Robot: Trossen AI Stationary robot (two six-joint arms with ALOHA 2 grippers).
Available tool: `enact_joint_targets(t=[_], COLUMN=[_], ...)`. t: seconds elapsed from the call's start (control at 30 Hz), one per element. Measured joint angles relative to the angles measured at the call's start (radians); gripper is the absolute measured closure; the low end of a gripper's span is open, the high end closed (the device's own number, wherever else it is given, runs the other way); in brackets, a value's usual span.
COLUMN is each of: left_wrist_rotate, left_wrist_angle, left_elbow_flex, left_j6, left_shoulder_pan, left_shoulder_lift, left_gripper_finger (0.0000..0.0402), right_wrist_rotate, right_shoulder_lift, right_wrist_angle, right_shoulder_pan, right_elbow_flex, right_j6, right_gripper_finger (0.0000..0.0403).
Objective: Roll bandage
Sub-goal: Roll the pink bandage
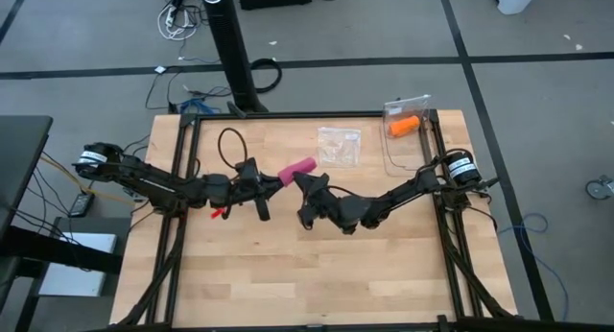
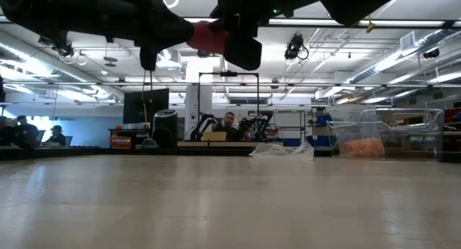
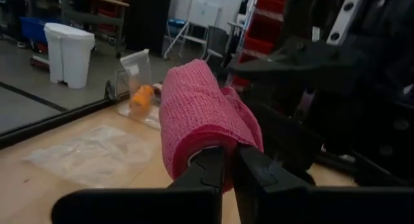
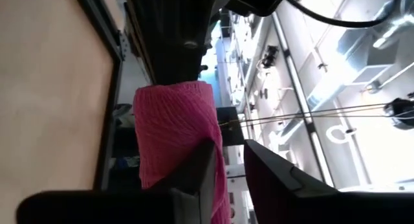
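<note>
The bandage (image 1: 296,167) is already a compact pink roll, and it is held in the air above the middle of the wooden surface (image 1: 317,265), between the 2 arms. In the low view it hangs high over the surface and touches nothing below.

The left gripper (image 3: 226,175) has its jaws closed on 1 end of the bandage; in the left wrist view the 2 dark fingers pinch the edge of the roll with almost no gap. The right gripper (image 4: 229,160) meets the roll from the other side. Its jaws stand close together around the lower part of the bandage, and the fabric sits between them, but they are opening, so I judge it is letting go.

The step in hand seems to be the end of the rolling: the strip is wound up but for a loose end at its side, and the far side of the roll is hidden. I think the next move is to tighten or finish the last turn, while the left gripper keeps the roll firm, so it does not unwind or fall.

An orange roll (image 1: 404,125) lies in a clear box (image 1: 392,152) near the right arm's base, and a plastic bag (image 1: 339,145) lies close behind the bandage.
</note>
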Motion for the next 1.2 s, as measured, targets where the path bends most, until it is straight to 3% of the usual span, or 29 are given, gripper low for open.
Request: enact_joint_targets(t=[0.23,0.5,0.93,1.2], left_wrist_rotate=[0.022,0.038,0.032,0.024], left_wrist_angle=[-0.113,-0.254,-0.368,-0.429], left_elbow_flex=[0.000,-0.001,-0.001,0.000], left_j6=[0.118,0.305,0.638,0.764], left_shoulder_pan=[0.000,0.000,-0.016,-0.022], left_shoulder_lift=[0.001,0.002,0.002,0.002], left_gripper_finger=[0.0381,0.0381,0.0381,0.0381], right_wrist_rotate=[0.011,-0.045,-0.165,-0.245], right_shoulder_lift=[0.000,-0.002,-0.002,-0.002], right_wrist_angle=[-0.176,-0.434,-0.601,-0.668], right_shoulder_pan=[-0.002,-0.017,-0.037,-0.057], right_elbow_flex=[0.000,0.004,0.004,0.003], right_j6=[0.178,0.545,0.898,1.073], right_gripper_finger=[0.0303,0.0303,0.0302,0.0288])
